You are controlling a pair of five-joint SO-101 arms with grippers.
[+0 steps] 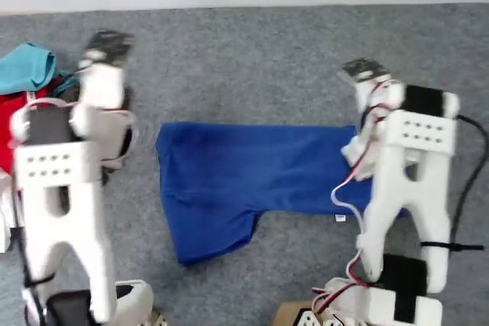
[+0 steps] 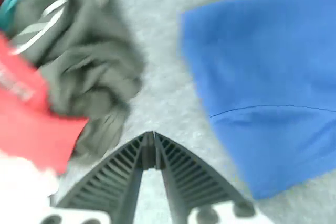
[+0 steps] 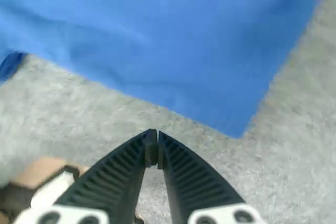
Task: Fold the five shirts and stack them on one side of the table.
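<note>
Shirt of blue fabric (image 1: 252, 181) lies spread flat mid-table, evidently laid out for folding. Left gripper (image 2: 151, 150), pinched shut and empty, hangs between it and a crumpled grey-red-teal garment heap (image 2: 79, 61); right gripper (image 3: 152, 148), likewise closed empty, just off its edge.

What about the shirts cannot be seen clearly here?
High view: the right arm hides one end of the blue shirt.
High view: the left arm and the picture edge cut off the shirt pile; its count is unclear.
Left wrist view: the grey shirt is blurred.
</note>
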